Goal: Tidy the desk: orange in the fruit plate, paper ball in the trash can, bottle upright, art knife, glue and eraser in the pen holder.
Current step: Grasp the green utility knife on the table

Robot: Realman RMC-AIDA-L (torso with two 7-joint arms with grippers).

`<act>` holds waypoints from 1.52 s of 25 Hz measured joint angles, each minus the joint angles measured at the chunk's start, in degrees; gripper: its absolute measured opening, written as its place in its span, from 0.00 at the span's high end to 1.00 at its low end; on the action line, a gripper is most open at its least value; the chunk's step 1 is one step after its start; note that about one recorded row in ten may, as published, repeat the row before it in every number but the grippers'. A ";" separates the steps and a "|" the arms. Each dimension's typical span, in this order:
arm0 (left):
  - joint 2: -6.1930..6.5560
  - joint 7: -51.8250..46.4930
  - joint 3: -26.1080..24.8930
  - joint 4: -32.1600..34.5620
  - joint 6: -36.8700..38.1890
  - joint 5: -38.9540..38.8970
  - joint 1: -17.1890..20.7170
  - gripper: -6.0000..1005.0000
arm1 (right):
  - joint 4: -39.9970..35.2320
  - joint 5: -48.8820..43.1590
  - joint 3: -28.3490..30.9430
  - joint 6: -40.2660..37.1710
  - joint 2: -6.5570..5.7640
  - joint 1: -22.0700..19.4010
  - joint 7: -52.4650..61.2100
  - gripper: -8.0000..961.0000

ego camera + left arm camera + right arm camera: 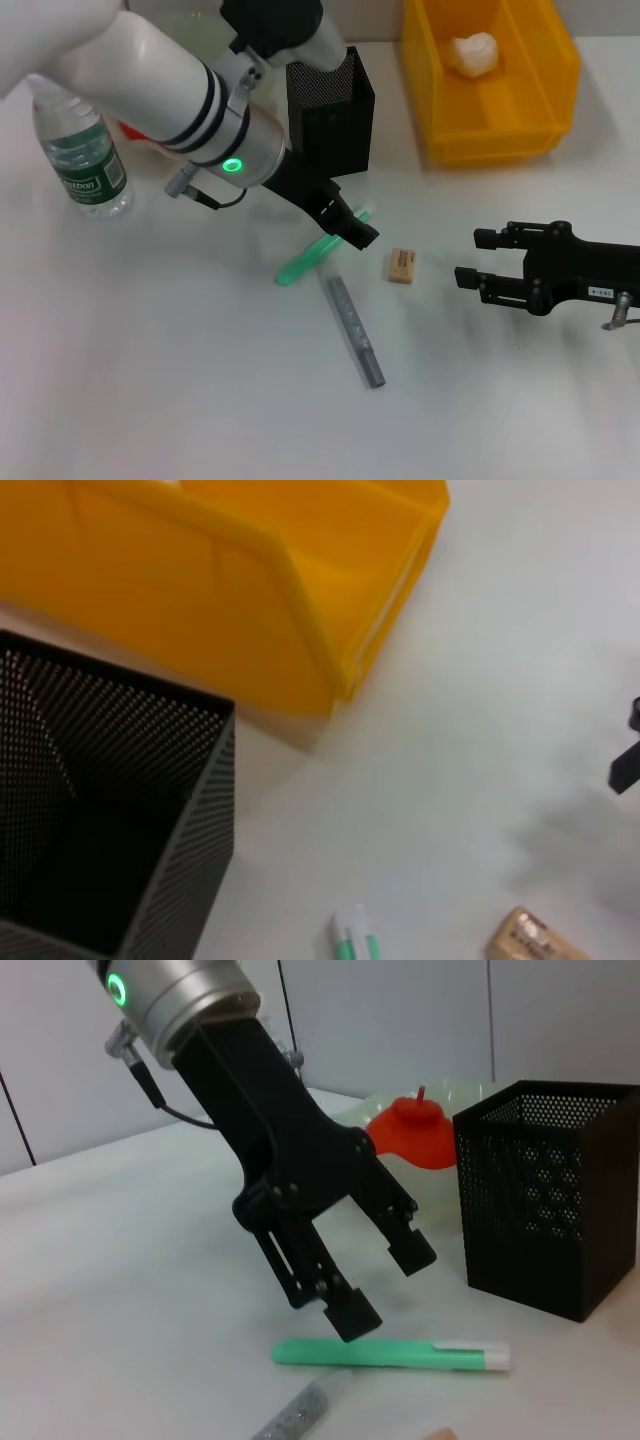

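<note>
a white tabletop (150, 380) seen from above, with two robot arms reaching in. the left pincer (350, 225) hangs just over a green glue stick (322, 250) lying flat near the middle; its black fingers (350, 1312) are spread open and hold nothing. a grey art knife (353, 330) lies just beside the near end of the glue stick, pointing toward the viewer. a small tan eraser (403, 266) lies a little to the right of them, apart from both. the black mesh pen holder (330, 105) stands upright just behind the glue stick. behind it to the right sits the yellow trash can (490, 130), with the white paper ball (473, 53) inside. at far left the bottle (85, 150) stands upright. the orange (412, 1130) rests in the pale green fruit plate (470, 1093) left of the pen holder, mostly hidden by the left arm from above. the right pincer (476, 258) hovers at the right, near the eraser, fingers apart and empty
</note>
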 joint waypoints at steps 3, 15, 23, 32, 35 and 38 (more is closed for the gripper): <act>0.00 -1.58 2.35 -0.99 -2.75 -0.19 -0.07 0.17 | 0.18 0.00 0.00 0.11 0.02 0.02 0.01 0.35; 0.00 -4.19 4.97 -4.68 -8.04 -0.64 -0.57 0.18 | 0.19 0.09 0.00 -0.11 0.26 0.04 0.02 0.35; 0.00 -4.22 5.03 -6.85 -10.04 -0.99 -0.91 0.39 | -0.08 0.09 0.00 -0.58 0.26 0.04 0.02 0.35; 0.00 -4.31 6.78 -7.41 -9.96 -1.09 -0.90 0.43 | -0.25 0.09 -0.17 -0.70 0.06 0.18 0.02 0.35; 0.00 -4.31 7.19 -7.61 -10.11 -1.20 -0.90 0.44 | -0.18 0.08 -0.09 -0.71 -0.01 0.47 0.02 0.35; 0.00 -4.12 7.21 -7.63 -10.15 -1.20 -0.90 0.45 | 0.03 0.08 -0.03 -0.71 -0.08 0.68 0.02 0.35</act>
